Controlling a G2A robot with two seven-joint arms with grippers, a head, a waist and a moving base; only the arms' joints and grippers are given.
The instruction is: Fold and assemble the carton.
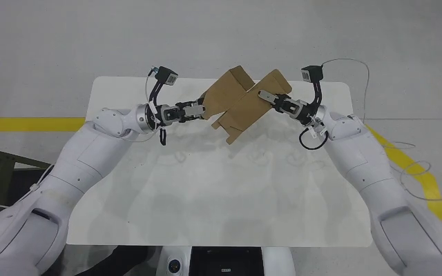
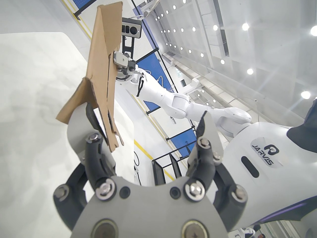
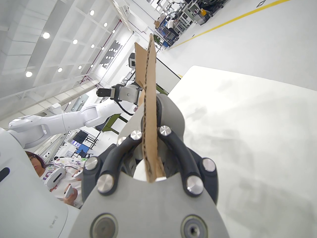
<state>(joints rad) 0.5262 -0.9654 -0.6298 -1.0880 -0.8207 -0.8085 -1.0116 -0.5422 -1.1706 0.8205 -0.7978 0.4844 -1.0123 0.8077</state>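
Above the far middle of the white table (image 1: 207, 200), the brown carton (image 1: 242, 103) is held off the surface. It is not yet assembled: its panels are seen lying almost flat against each other, with one flap bent outward on the left side. Its right edge is pinched between the closed fingers of the right gripper (image 1: 262, 95), and the cardboard (image 3: 149, 100) is seen edge-on between those fingers. At its left edge the left gripper (image 1: 205, 109) is placed with its fingers spread wide. In the left wrist view one finger (image 2: 79, 122) is seen against the carton's (image 2: 104, 75) corner and the other well apart, so nothing is clamped there. A yellow floor line (image 1: 41, 124) is seen left of the table.
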